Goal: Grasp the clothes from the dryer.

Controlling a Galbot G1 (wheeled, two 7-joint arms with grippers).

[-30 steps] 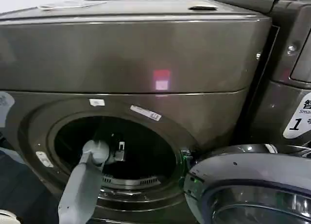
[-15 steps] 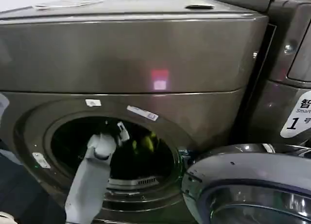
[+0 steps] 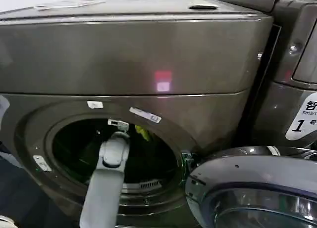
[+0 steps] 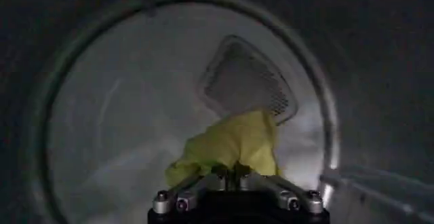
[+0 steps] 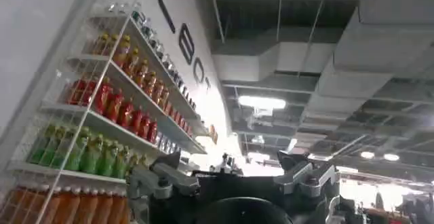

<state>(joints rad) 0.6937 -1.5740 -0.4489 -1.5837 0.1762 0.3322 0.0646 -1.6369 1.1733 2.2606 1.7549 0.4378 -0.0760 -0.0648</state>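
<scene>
Looks like a shop-floor or showroom laundry demo, not a home. In front of me two bronze-grey front-loaders stand side by side, the dryer (image 3: 133,65) with its door (image 3: 252,188) swung open and the neighbour machine (image 3: 292,65) carrying a white "1" label (image 3: 302,120). My right wrist view has white wire shelves (image 5: 102,117) stocked with rows of bottled drinks (image 5: 122,106), big wall lettering (image 5: 178,39), exposed ceiling ducts (image 5: 285,56) and strip lights (image 5: 261,102).
</scene>
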